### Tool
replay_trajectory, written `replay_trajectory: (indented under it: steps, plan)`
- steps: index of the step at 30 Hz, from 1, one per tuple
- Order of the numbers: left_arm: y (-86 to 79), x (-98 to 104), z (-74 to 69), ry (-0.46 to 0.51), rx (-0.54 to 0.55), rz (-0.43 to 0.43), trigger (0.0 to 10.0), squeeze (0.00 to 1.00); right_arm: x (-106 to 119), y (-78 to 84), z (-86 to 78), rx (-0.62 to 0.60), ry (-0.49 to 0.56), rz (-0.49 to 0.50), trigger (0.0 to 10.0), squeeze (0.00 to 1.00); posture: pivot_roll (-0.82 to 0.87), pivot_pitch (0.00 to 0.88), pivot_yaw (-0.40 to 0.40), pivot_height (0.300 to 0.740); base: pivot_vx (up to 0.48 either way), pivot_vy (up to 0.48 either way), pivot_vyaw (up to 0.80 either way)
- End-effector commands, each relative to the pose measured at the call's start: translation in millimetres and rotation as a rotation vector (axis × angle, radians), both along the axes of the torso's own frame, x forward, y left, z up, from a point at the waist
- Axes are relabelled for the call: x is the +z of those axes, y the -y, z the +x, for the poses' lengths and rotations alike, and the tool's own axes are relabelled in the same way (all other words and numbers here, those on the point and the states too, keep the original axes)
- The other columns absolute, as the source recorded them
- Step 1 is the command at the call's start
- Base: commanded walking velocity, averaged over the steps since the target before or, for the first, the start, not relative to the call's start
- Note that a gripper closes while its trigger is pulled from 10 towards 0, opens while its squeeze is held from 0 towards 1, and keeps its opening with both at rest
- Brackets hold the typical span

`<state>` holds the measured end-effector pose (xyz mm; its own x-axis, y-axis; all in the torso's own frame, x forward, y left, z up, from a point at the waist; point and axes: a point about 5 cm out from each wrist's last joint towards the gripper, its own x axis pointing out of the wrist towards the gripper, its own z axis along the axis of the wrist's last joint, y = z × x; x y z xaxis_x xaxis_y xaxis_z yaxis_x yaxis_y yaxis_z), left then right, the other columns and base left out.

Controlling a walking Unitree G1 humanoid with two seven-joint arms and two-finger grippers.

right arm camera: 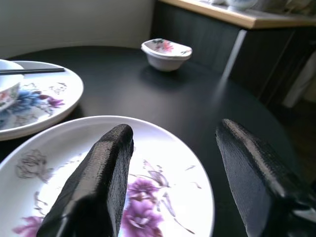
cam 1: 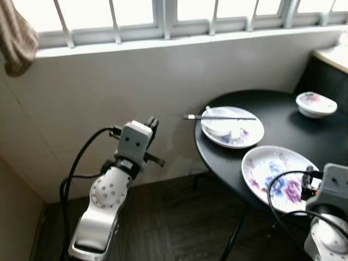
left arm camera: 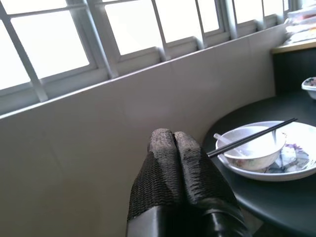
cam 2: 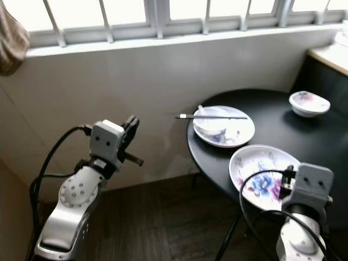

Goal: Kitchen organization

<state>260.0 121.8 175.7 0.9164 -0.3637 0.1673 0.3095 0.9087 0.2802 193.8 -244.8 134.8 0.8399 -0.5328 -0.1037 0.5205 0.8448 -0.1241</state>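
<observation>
Round black worktop [cam 1: 304,128] sits to the right, under the window. On it: a flowered plate [cam 1: 274,174] at the near edge; farther left, a second plate [cam 1: 244,136] carrying a bowl [cam 1: 220,126] with chopsticks [cam 1: 217,117] laid across it, long axis left-right; a small bowl [cam 1: 315,103] far right. Right tool [right arm camera: 173,163] hovers directly over the near plate, fingers spread wide, nothing held, so this arm is the nearer. Left tool [left arm camera: 173,158], fingers pressed together and empty, stands off the worktop's left edge, chopstick tips pointing toward it.
</observation>
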Motion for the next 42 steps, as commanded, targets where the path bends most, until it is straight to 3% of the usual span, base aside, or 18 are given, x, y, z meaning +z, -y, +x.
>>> replay_trajectory:
  steps: [1,3,9,12,15,17,20,21,22,23,24,26,29,36,42]
  plan:
    - [-1.1,2,0.9,0.002,0.001,0.005,10.0,0.00,-4,8.3,-2.2,-0.030,-0.022,0.037,10.0,0.00,0.04,0.000,-0.027,0.740,0.000,0.000,0.00]
    - [-0.8,1,1.3,0.001,-0.001,0.006,10.0,0.00,-7,14.0,-3.2,-0.029,-0.047,0.058,10.0,0.00,0.04,0.000,-0.025,0.740,0.000,0.000,0.00]
    - [-0.1,1,1.7,0.000,-0.003,0.006,10.0,0.00,-25,30.8,-10.7,-0.121,-0.077,0.273,10.0,0.00,0.04,0.000,-0.026,0.740,0.000,0.000,0.00]
    - [-0.8,1,2.0,0.000,0.001,0.006,10.0,0.00,-26,36.4,-11.8,-0.160,-0.074,0.294,10.0,0.00,0.04,0.000,-0.026,0.740,0.000,0.000,0.00]
    - [-0.6,1,1.5,-0.001,0.002,0.007,10.0,0.00,-20,37.0,-8.1,-0.103,-0.111,0.185,10.0,0.00,0.04,0.000,-0.027,0.740,0.000,0.000,0.00]
    - [-0.5,1,1.4,-0.002,0.002,0.008,10.0,0.00,-15,34.9,-3.8,-0.022,-0.165,0.053,10.0,0.00,0.04,0.000,-0.027,0.740,0.000,0.000,0.00]
    - [-0.3,1,1.4,-0.004,0.002,0.008,10.0,0.00,0,25.6,6.5,0.205,-0.227,-0.346,10.0,0.00,0.04,0.000,-0.026,0.740,0.000,0.000,0.00]
    - [0.0,0,1.4,-0.006,0.000,0.006,10.0,0.00,-3,11.3,10.8,0.393,-0.281,-0.485,10.0,0.00,0.04,0.000,-0.026,0.740,0.000,0.000,0.00]
    - [0.0,0,1.4,-0.006,0.000,0.006,10.0,0.00,-3,11.3,10.8,0.393,-0.281,-0.485,10.0,0.00,0.04,0.000,-0.026,0.740,0.000,0.000,0.00]
    - [0.1,0,1.4,-0.007,-0.001,0.006,10.0,0.00,-6,6.3,11.3,0.453,-0.295,-0.504,10.0,0.00,0.04,0.000,-0.026,0.740,0.000,0.000,0.00]
    - [1.3,0,1.4,-0.008,-0.005,0.005,10.0,0.00,-11,-4.4,10.4,0.559,-0.305,-0.462,10.0,0.00,0.03,0.000,-0.025,0.740,0.000,0.000,0.00]
    - [1.6,0,1.5,-0.008,-0.005,0.005,10.0,0.00,-14,-13.2,9.5,0.644,-0.310,-0.446,10.0,0.00,0.03,0.000,-0.025,0.740,0.000,0.000,0.00]
    - [-0.6,-1,2.9,-0.017,0.014,0.016,10.0,0.00,-15,-28.4,6.6,0.832,-0.320,-0.489,10.0,0.00,0.04,0.000,-0.028,0.740,0.000,0.000,0.00]
    - [1.0,-2,1.3,-0.018,0.009,0.012,10.0,0.00,-25,-27.6,6.2,0.934,-0.391,-0.486,10.0,0.00,0.04,0.000,-0.038,0.740,0.000,0.000,0.00]
    - [0.4,-2,1.4,-0.023,0.013,0.017,10.0,0.00,-44,-14.8,3.3,0.970,-0.508,-0.474,10.0,0.00,0.05,0.000,-0.040,0.740,0.000,0.000,0.00]
